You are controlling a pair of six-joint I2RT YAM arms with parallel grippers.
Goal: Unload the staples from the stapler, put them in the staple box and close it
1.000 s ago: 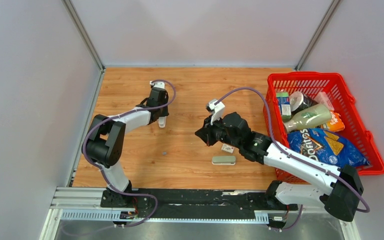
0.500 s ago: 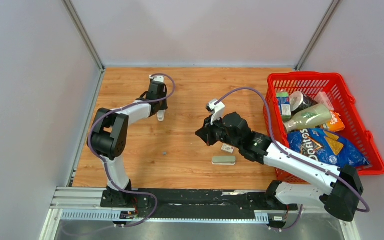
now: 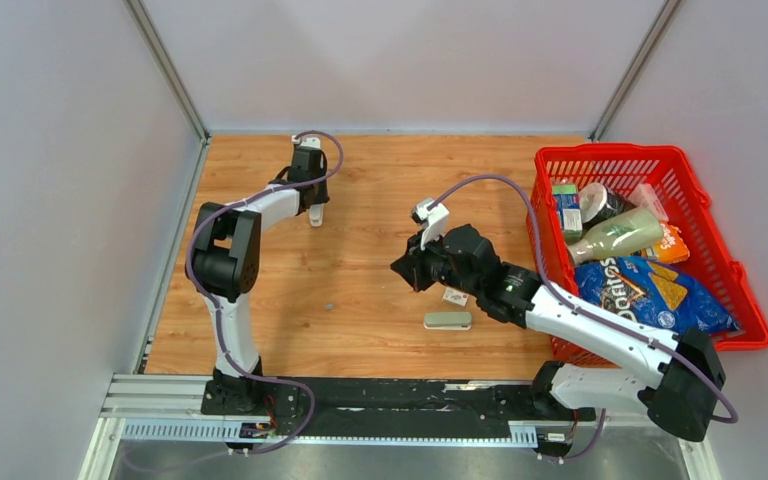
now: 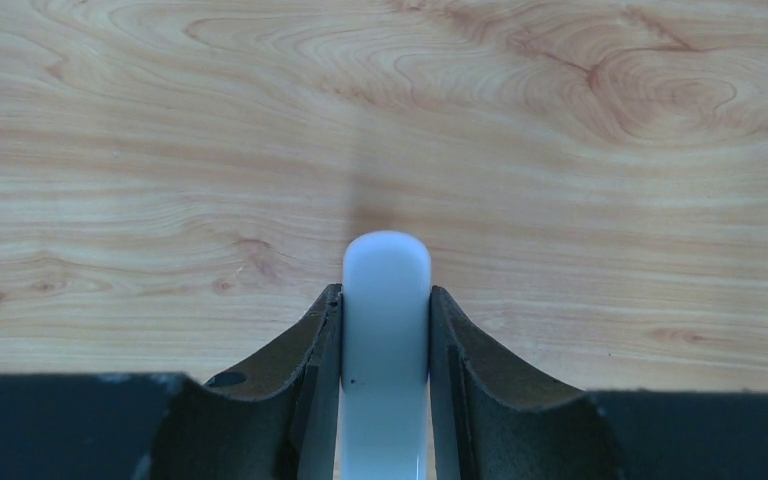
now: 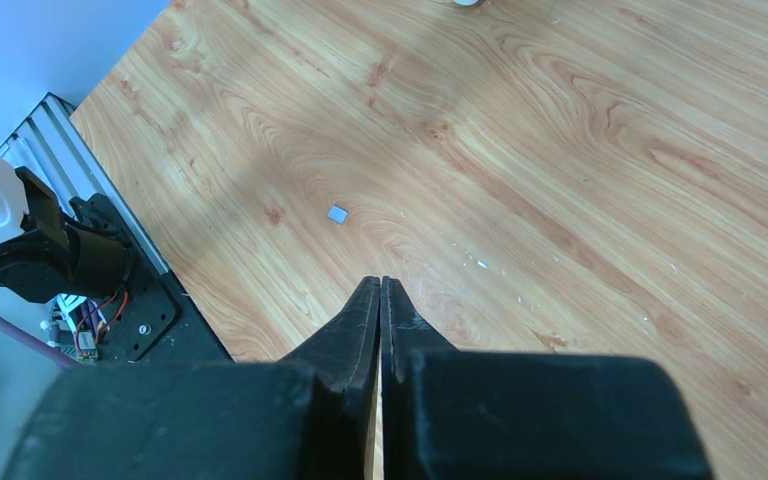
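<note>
Staple [image 5: 338,213]: one small grey bit flat on the table [image 3: 260,330], ahead and a little left of the right gripper [image 5: 380,285]; apart, not touching. Top view puts it at [image 3: 328,306], well apart from the left gripper [image 3: 313,205] at the far side.

Right gripper: jaws pressed together, nothing held.

Left gripper [image 4: 385,295]: part open, clamped on a white bar [image 4: 385,330], rounded end toward the wood.

Grey bar [image 3: 447,320] lies flat near the right arm; white packet [image 3: 454,296] just beyond it, print too small to read.

Light wood-grain top, plain grey walls. Red basket [image 3: 610,150] on the right; blue bag [image 3: 640,285] has a chip pictured on it.
</note>
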